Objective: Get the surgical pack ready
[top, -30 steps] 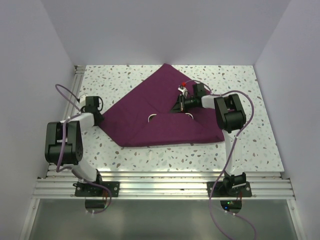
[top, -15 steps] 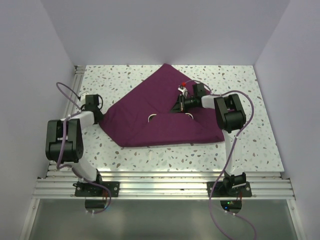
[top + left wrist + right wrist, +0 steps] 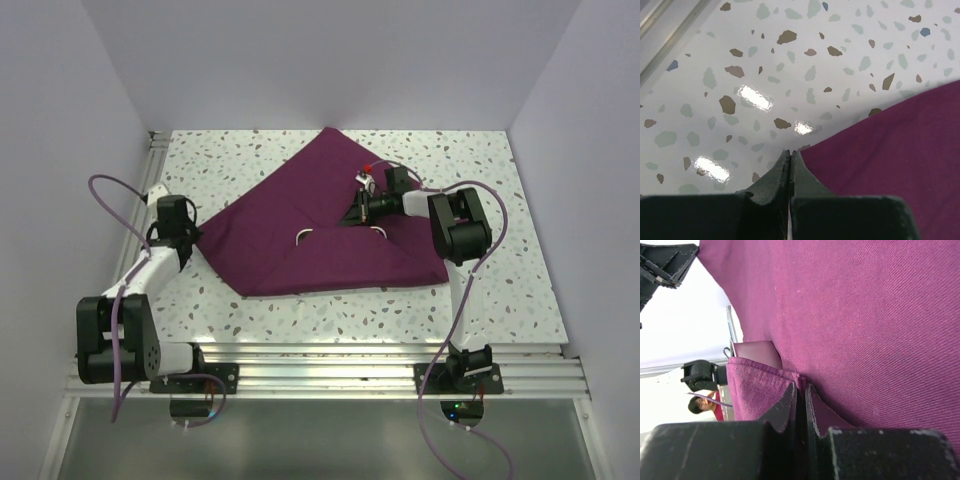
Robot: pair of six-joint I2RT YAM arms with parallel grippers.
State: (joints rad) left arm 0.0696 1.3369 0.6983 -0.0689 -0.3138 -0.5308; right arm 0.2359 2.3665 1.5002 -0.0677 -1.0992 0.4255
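Speckled terrazzo covered the desk point(image 3: 500, 180), boxed in by plain pale walls. Across its far middle lay the surgical pack point(image 3: 290, 235), a plum-purple cloth partly folded, with one corner pointing to the back wall and another to the left.

The right hand point(image 3: 801, 390) was clamped on a raised fold of the cloth near its centre, the fabric pinched between its tips. The left hand point(image 3: 790, 156) was closed on the cloth's left corner. Its tips held that corner raised off the desk.

The cloth looked soft, light and limp. It would probably sag and drag rather than hold a shape, though its woven face should give fair grip. It seemed best taken at a corner or hemmed edge, pinched low against the desk, while the other hand pinned the fold so the layers did not slide.
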